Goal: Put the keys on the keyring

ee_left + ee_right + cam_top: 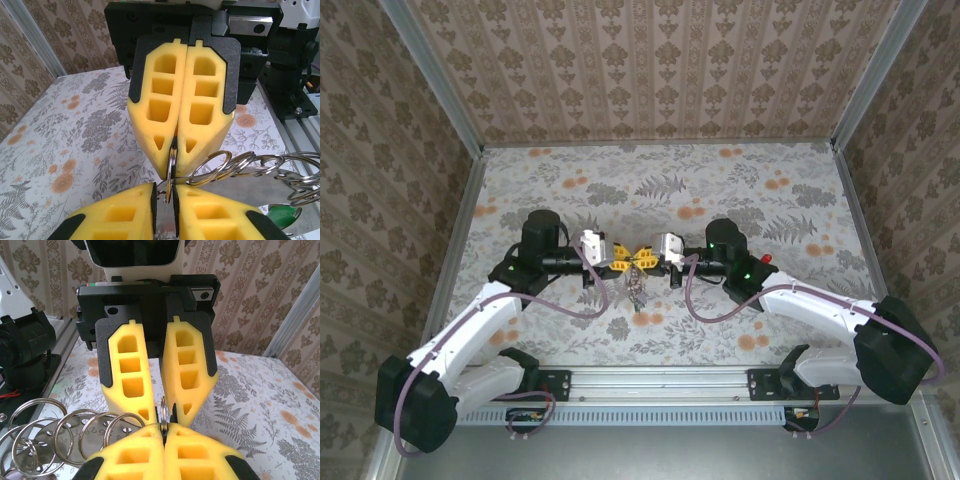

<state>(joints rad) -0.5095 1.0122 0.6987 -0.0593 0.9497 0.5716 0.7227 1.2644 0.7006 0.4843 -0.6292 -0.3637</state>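
Holding the keyring (171,165) edge-on over the table (790,200) centre, right gripper (163,429) clamped shut on it, I should close the left gripper (165,192), jaws a slit apart around the same ring, slowly and squarely so it doesn't twist out.

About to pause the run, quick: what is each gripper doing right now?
Left gripper: slightly open, ring between its fingers.
Right gripper: closed on the same ring.

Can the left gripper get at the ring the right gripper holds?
Probably yes: the left gripper has its fingers apart on either side of the ring, tip to tip with the right gripper.
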